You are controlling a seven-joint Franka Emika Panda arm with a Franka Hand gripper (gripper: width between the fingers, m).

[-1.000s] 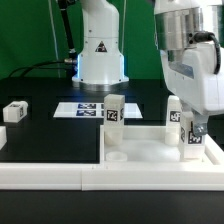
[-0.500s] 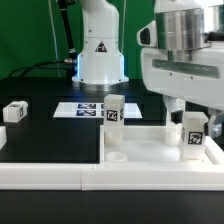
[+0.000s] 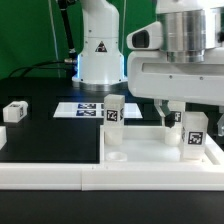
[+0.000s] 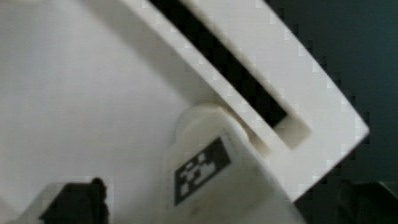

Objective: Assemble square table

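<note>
1. Square table slab (image 3: 150,150): white, lying flat at the table's (image 3: 50,135) 4 o'clock, inside the border wall (image 3: 50,177).
2. Right leg (image 3: 194,132) (image 4: 222,165): upright at the slab's 4 o'clock corner, tag facing the exterior view.
3. Second leg (image 3: 113,112): upright at the slab's 10 o'clock corner.
4. Loose leg (image 3: 14,111): lying at the table's 9 o'clock, well apart from the slab.
5. End effector (image 3: 170,114): pointing straight down above the slab, just at the right leg's 10 o'clock. Fingers (image 4: 80,200) are spread apart, clear of the leg, with nothing held.
6. Marker board (image 3: 85,108): flat at the table's 12 o'clock, before the arm's base (image 3: 100,50).
</note>
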